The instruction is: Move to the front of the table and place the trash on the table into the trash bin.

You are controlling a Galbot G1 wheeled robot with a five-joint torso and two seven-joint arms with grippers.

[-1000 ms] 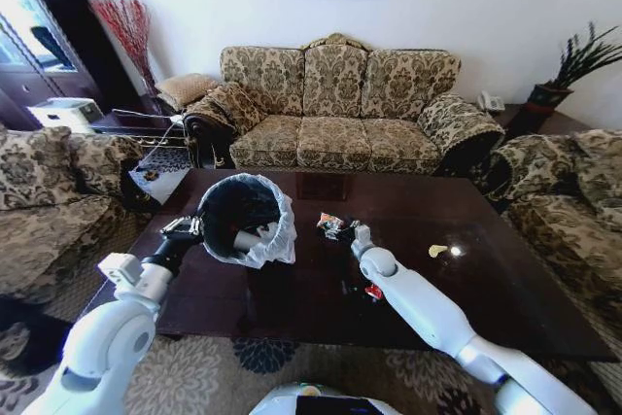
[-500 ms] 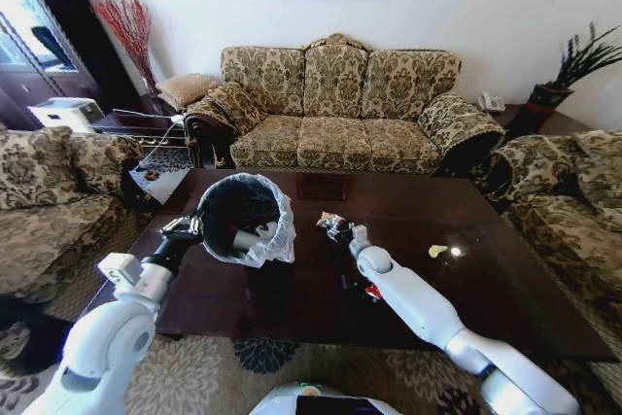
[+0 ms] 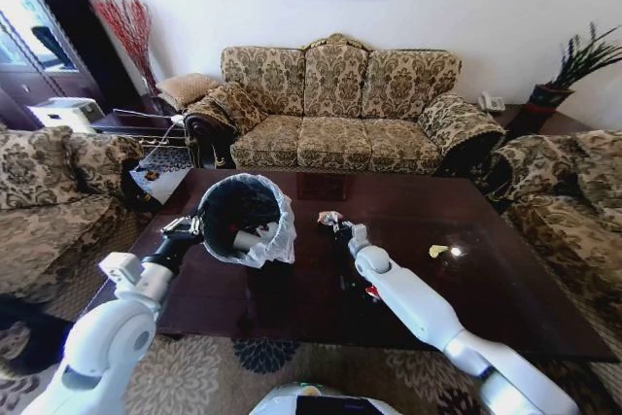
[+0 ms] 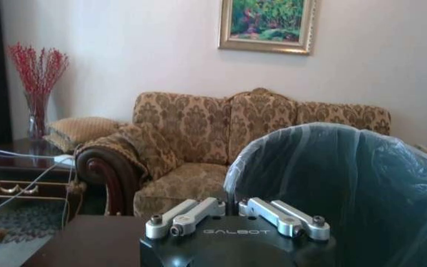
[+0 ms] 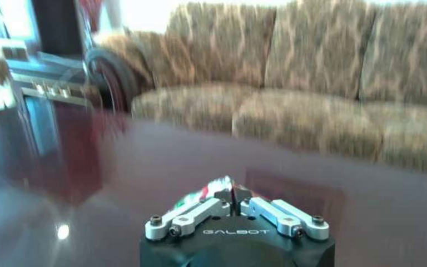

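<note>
The trash bin (image 3: 243, 213), black inside with a whitish bag over its rim, hangs tilted over the left part of the dark glossy table (image 3: 505, 289). My left gripper (image 3: 190, 228) is shut on its rim; the left wrist view shows the gripper (image 4: 232, 207) against the bagged bin wall (image 4: 339, 183). My right gripper (image 3: 343, 229) is shut on a red, white and silvery wrapper (image 3: 328, 218) just above the table, right of the bin. The right wrist view shows that wrapper (image 5: 215, 192) pinched in the gripper (image 5: 233, 199). A red wrapper (image 3: 372, 291) and a yellow scrap (image 3: 437, 251) lie on the table.
A patterned sofa (image 3: 340, 109) stands behind the table, with armchairs at the left (image 3: 49, 191) and right (image 3: 573, 191). A side table with a vase of red twigs (image 3: 126, 31) is at the back left. The carpet (image 3: 262, 357) lies under the near table edge.
My right gripper has closed on the wrapper. The left arm and the bin have stayed put.
</note>
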